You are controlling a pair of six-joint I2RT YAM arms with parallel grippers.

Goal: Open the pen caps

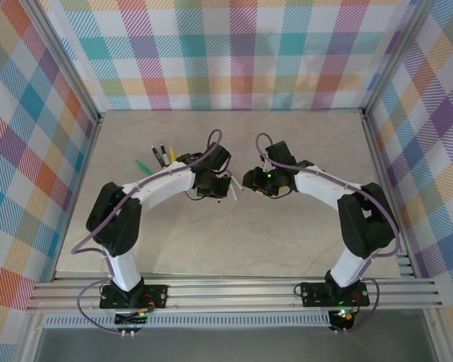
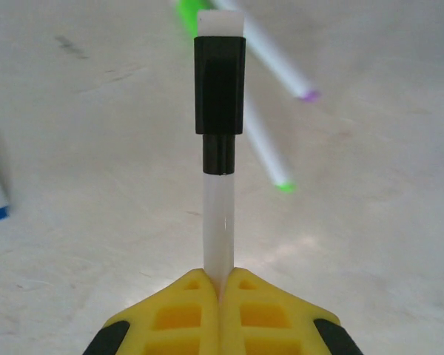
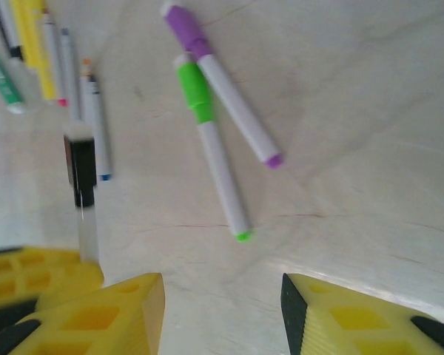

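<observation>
black-capped pen [image 2: 219,148] clamped in left claw [image 2: 220,279], right claw [image 3: 222,297] spread alongside

Looking matt and stone-like all over the pale tabletop [image 2: 370,244], faint veins and scuffs, just catching a soft sheen in patches. Getting smooth glossy plastic off the white-barrelled pen [image 2: 218,229], catching a thin highlight, and reading more satin on the black cap [image 2: 219,85]. Showing moulded yellow plastic on the jaws, matt, with recessed pockets. Seeing brushed aluminium rails [image 1: 234,290] and cloth-looking plaid walls [image 1: 241,53].
</observation>
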